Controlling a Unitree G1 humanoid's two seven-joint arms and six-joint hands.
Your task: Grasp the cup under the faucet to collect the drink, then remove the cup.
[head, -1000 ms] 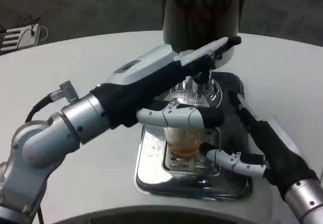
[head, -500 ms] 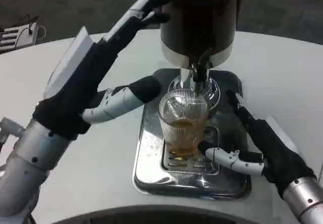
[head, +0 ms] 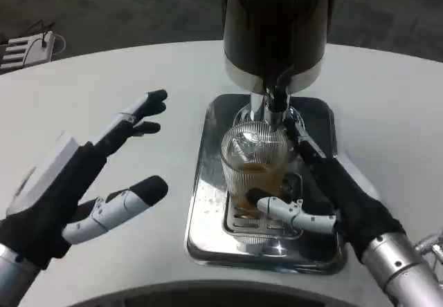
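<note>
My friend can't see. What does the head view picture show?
The right hand reaches around a ribbed cup holding amber drink under the dispenser's faucet, on a shiny drip tray. The left hand hovers open beside it.

No lettering, label, brand mark or number can be read on anything here; every surface in view is unmarked or too blurred.

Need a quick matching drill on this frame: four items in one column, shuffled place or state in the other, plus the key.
1. cup
2. left hand
3. right hand
4. drip tray

A. open above the white table, holding nothing
B. shiny metal, lying under the dispenser
C. ribbed and clear, with amber drink inside, under the faucet
D. fingers reaching around the cup

Pairs: 1-C, 2-A, 3-D, 4-B
</note>
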